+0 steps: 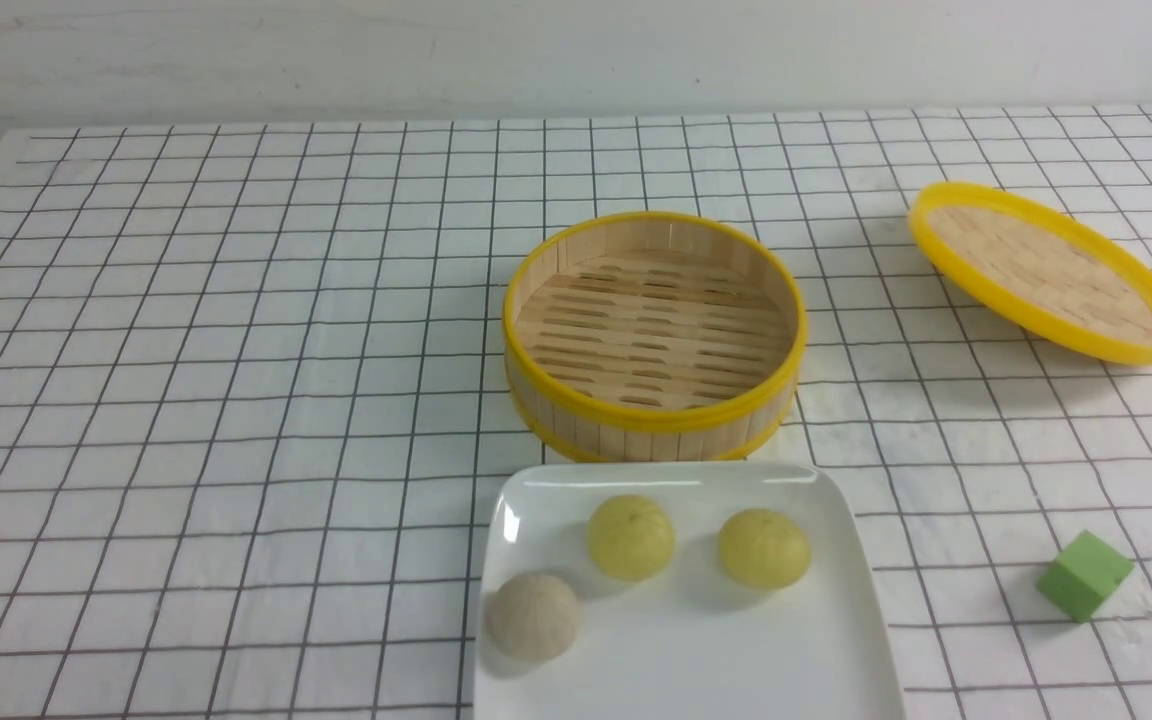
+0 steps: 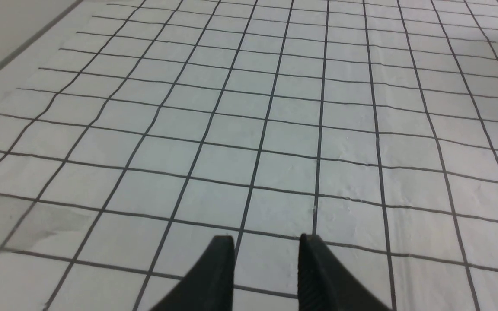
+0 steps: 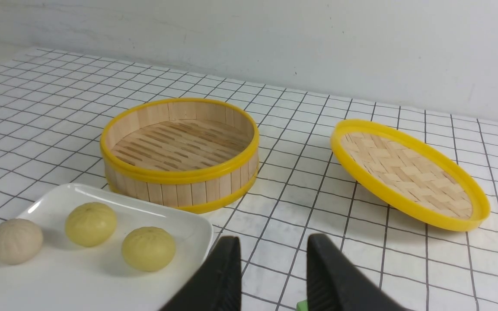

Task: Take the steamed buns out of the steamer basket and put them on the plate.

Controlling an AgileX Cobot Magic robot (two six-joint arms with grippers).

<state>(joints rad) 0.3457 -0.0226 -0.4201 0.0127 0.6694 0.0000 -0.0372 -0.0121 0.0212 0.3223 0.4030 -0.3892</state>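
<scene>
Steamed buns (image 3: 90, 223) are not in either gripper. The right gripper (image 3: 273, 239) has its two black fingers spread apart with nothing between them. The left gripper (image 2: 266, 239) is the same, spread and holding nothing, and it looks down only on bare checked cloth (image 2: 249, 129). A tiny bit of green peeks out just under the right gripper. It may be the green cube (image 1: 1084, 575), but too little shows to be sure.

Seen from the front, all three buns sit on the white plate (image 1: 696, 660). The grey-beige bun (image 1: 533, 615) is at 9 o'clock on the plate. One yellow bun (image 1: 630, 537) is at 11 o'clock and the other yellow bun (image 1: 764, 548) is at 1 o'clock. None of them touch.

The plate lies at 6 o'clock from the steamer basket (image 1: 636, 430), just beside it. The basket stands upright with nothing inside. The woven lid (image 1: 1046, 270) is at 2 o'clock from the basket, well apart. The cube is at 3 o'clock from the plate.

I think the right arm is the nearer one, with the buns at about 10 o'clock from it. The buns are round, so they have no long side to line up with. The job looks done. No words or labels can be read.
</scene>
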